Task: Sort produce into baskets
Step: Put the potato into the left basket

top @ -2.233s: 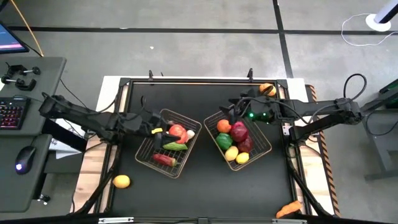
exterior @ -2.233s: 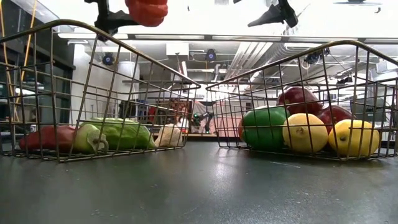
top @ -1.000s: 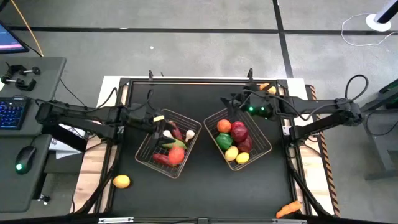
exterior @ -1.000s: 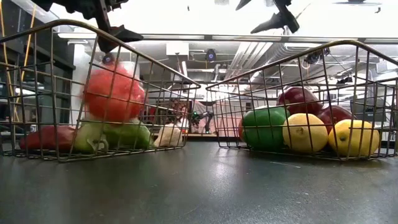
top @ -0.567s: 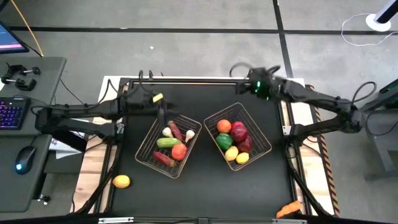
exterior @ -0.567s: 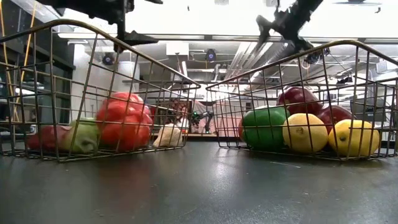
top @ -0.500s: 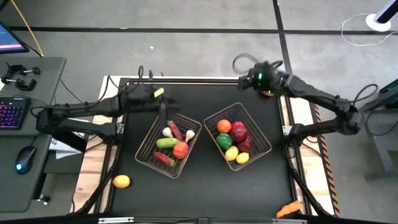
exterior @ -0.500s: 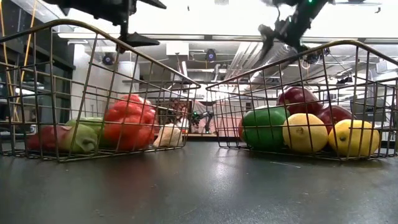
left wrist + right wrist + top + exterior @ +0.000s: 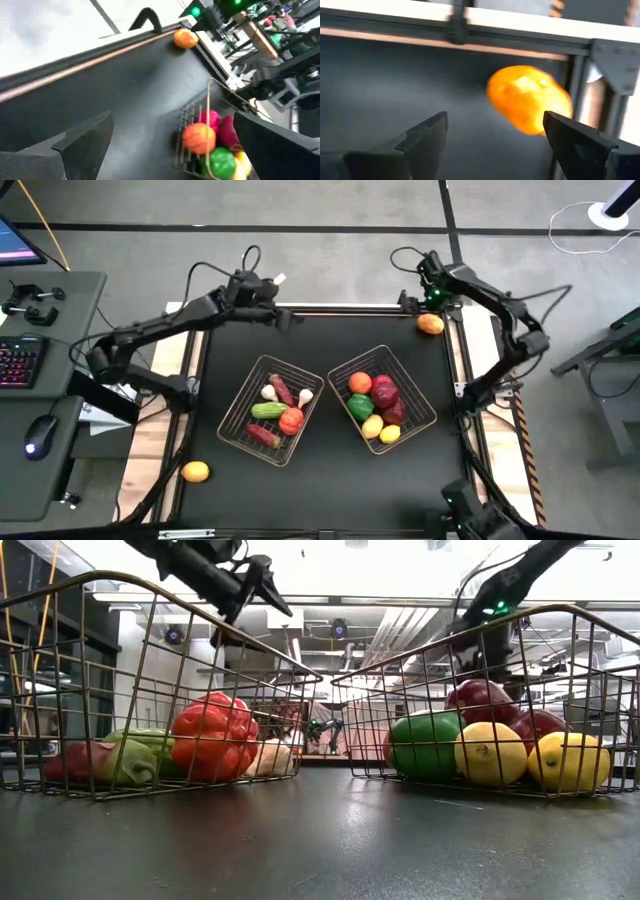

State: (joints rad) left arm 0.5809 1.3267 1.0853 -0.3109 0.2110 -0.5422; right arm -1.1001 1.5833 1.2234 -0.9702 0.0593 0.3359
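Two wire-mesh baskets (image 9: 270, 410) (image 9: 382, 399) hold smooth, rounded toy produce (image 9: 290, 420).

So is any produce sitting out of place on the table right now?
Yes, two pieces lie loose outside the baskets: an orange fruit at the far right corner, near the right gripper, and a yellow-orange one near the front left edge.

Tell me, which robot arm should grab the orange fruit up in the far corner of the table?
The right arm, probably. Its claw is open and aimed at the orange fruit just ahead. The left claw is open too, but sits across the table's far edge.
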